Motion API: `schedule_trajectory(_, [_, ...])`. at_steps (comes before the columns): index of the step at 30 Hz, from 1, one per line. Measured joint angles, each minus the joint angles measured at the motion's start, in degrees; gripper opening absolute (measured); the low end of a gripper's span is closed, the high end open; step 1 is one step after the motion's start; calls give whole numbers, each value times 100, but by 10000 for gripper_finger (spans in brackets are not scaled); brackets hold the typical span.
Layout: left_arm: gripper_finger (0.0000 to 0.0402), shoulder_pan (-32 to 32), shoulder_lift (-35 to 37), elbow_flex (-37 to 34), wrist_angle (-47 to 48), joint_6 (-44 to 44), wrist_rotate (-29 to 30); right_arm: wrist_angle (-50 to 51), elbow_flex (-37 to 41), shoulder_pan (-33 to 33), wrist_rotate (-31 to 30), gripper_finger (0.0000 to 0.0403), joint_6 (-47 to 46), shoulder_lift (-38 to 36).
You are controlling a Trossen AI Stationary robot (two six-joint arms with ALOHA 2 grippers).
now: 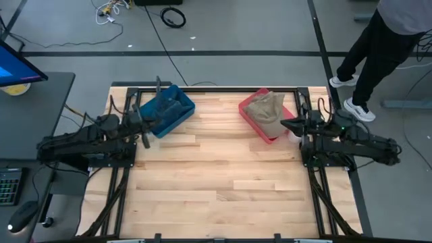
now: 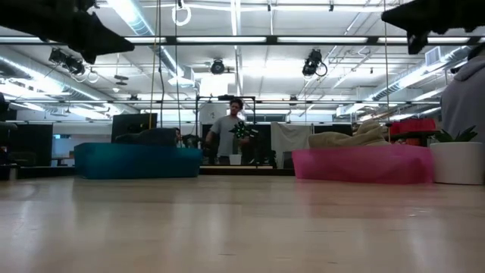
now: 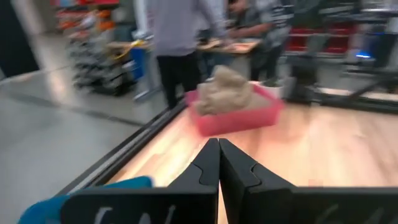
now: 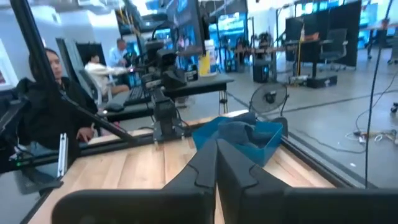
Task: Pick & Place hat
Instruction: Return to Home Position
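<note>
A tan hat [image 1: 265, 109] lies crumpled in a pink bin [image 1: 253, 122] at the table's far right; it also shows in the low view [image 2: 350, 137] and the left wrist view [image 3: 227, 92]. A blue bin [image 1: 169, 111] at the far left holds a dark grey cloth item [image 4: 241, 134]. My left gripper [image 3: 218, 163] is shut and hovers beside the blue bin at the table's left edge. My right gripper [image 4: 216, 165] is shut and hovers beside the pink bin at the right edge. Neither touches anything.
The wooden table [image 1: 216, 175] has a black frame along its edges. A white pot [image 2: 457, 162] stands right of the pink bin. A person [image 1: 378, 47] stands beyond the far right corner; other people show in the room behind.
</note>
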State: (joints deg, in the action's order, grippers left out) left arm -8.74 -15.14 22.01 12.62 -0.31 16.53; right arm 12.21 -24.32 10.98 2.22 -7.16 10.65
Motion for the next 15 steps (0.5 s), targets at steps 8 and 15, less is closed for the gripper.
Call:
schedule_trajectory(8, [3,225,1189,-488,-65,480,-296,259,692,9,-26,9,4,-1062])
schedule_trajectory(15, [3,248,1479,-1084,-358,737,-892,68,1089,13,-189,9,-186,-1062])
